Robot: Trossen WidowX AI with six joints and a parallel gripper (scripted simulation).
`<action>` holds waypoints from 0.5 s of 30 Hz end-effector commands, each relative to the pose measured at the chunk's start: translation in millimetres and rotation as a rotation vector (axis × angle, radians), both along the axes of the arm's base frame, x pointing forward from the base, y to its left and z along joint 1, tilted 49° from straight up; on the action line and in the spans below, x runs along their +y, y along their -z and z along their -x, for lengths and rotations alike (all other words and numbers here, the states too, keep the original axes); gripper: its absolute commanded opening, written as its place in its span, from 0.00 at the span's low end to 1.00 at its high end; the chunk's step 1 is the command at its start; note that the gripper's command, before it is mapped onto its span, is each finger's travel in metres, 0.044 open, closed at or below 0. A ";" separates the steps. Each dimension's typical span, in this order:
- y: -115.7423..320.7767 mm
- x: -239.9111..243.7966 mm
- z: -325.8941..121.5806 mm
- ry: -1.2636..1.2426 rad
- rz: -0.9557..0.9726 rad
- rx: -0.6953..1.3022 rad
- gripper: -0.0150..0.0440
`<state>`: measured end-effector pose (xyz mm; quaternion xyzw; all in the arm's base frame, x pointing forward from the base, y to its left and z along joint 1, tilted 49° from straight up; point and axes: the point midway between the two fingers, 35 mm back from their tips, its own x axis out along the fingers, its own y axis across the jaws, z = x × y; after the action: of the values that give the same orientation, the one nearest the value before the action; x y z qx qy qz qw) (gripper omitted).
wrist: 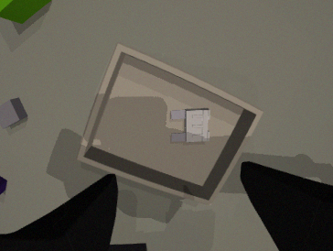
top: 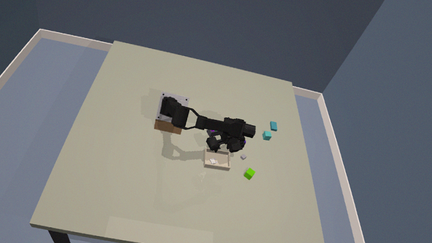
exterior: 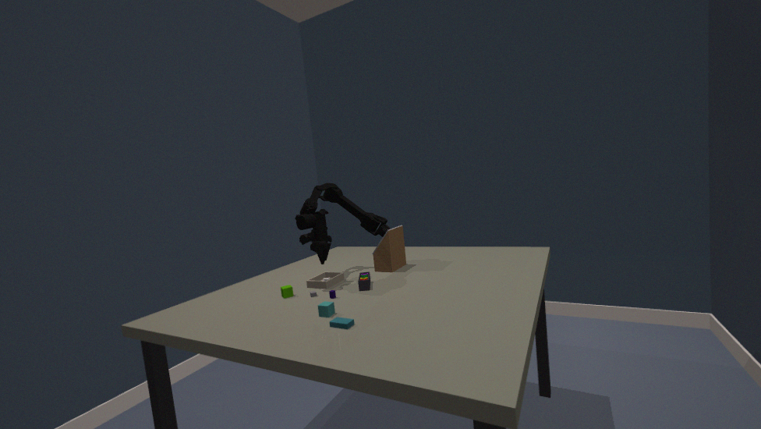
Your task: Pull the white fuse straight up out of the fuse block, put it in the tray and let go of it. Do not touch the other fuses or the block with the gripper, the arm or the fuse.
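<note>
Inside tray (top: 216, 166) (exterior: 320, 285) (wrist: 166, 79), white fuse (top: 213, 161) (exterior: 326, 279) (wrist: 198, 125) lying flat, released; gripper (top: 222, 148) (exterior: 322, 262) (wrist: 180, 177) above, fingers apart, nothing held; fuse clear of tray walls.
</note>
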<state>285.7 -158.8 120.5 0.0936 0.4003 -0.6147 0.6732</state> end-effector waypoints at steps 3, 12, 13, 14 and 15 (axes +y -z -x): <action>-0.4 0.1 0.1 0.001 0.000 0.000 0.81; -0.4 0.1 0.1 0.001 0.000 0.000 0.81; -0.4 0.1 0.1 0.001 0.000 0.000 0.81; -0.4 0.1 0.1 0.001 0.000 0.000 0.81; -0.4 0.1 0.1 0.001 0.000 0.000 0.81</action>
<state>285.7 -158.5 121.1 0.0938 0.3999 -0.6150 0.6731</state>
